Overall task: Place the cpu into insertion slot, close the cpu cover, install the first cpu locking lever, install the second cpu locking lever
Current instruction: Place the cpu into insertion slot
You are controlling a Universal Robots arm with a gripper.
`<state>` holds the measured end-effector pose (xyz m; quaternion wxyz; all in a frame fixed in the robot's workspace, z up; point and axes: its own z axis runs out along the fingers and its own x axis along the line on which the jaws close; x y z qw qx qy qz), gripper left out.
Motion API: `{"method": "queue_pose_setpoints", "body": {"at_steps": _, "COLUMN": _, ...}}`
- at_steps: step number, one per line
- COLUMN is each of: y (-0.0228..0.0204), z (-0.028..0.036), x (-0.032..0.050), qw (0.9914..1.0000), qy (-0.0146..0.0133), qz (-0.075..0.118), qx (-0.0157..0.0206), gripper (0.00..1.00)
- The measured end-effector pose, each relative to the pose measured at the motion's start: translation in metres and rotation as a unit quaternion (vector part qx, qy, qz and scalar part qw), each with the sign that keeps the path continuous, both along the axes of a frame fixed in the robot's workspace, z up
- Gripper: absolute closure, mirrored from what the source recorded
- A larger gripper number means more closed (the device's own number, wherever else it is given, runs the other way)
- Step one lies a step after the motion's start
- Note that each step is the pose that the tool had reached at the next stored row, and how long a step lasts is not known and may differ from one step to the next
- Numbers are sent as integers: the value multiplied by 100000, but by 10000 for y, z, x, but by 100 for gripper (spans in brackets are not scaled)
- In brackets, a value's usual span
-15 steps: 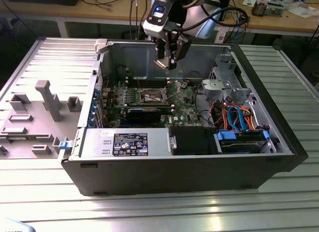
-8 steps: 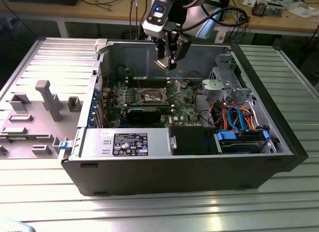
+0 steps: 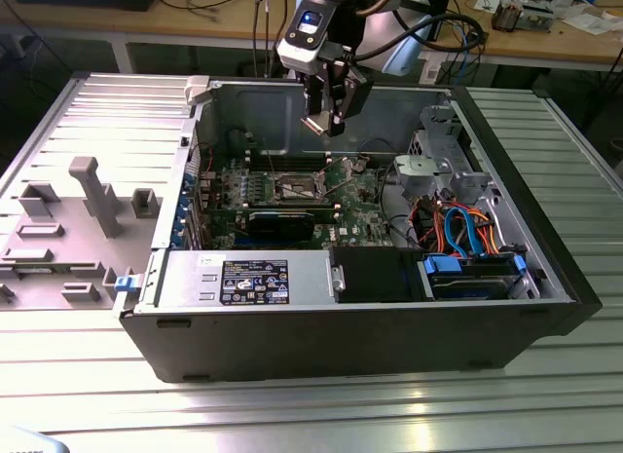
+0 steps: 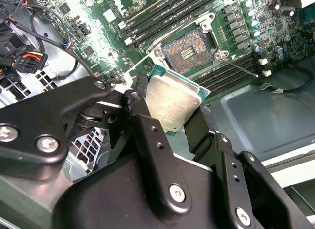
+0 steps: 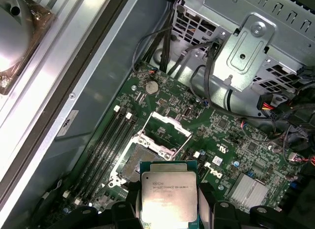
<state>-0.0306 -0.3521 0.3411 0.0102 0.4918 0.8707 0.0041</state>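
Observation:
My gripper (image 3: pixel 324 122) hangs above the open computer case, shut on the cpu (image 5: pixel 169 197). The cpu is a small square chip with a silvery top and a green edge, clamped by its sides between black fingers (image 4: pixel 140 98) in both wrist views. Below it on the green board lies the insertion slot (image 4: pixel 189 49), its dark centre bare. The cpu cover (image 5: pixel 165 132) stands swung up at the slot's far side. A thin wire lever (image 4: pixel 241 66) sticks out loose beside the slot. The cpu is well above the slot and apart from it.
Black memory slots (image 5: pixel 106 150) run along one side of the slot. A metal drive cage (image 3: pixel 438 166) with orange and blue cables stands at the exterior view's right. A silvery power supply (image 3: pixel 375 273) lies at the case front. A grey fixture plate (image 3: pixel 68 219) sits outside.

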Motion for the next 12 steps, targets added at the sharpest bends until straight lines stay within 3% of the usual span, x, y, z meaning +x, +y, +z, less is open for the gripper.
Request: {"method": "queue_pose_setpoints", "body": {"at_steps": 12, "y": 0, "z": 0, "x": 0, "qw": 99998, "qy": 1, "qz": -699, "qx": -3, "gripper": 45}}
